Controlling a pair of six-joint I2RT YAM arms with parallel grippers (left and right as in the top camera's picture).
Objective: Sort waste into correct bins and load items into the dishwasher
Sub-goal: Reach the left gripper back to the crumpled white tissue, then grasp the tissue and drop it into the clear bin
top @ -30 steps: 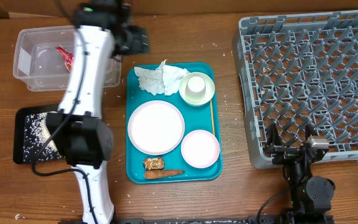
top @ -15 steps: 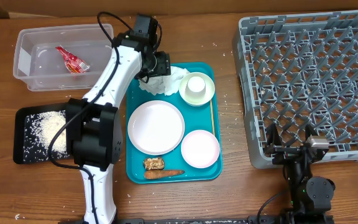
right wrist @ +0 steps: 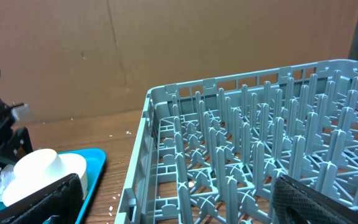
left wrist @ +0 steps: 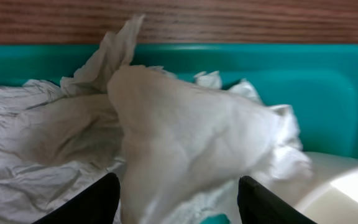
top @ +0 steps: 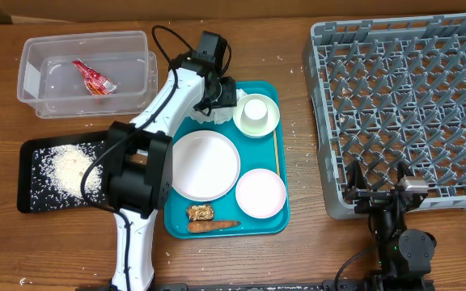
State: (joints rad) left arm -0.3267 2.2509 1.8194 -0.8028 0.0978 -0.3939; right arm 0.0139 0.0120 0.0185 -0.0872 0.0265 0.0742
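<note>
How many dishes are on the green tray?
4. A big plate in the middle, a bowl at the near right corner, a bowl at the far right with a cup inside.

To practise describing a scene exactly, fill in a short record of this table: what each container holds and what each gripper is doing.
Clear tub: red wrapper inside
Black tray: loose rice
Teal tray: napkins, plate, bowl, cup in second bowl, brown lump, carrot stick
Dish rack: no dishes loaded
Left gripper: open, jaws either side of the napkins
Right gripper: open, holding nothing, at the rack's edge
</note>
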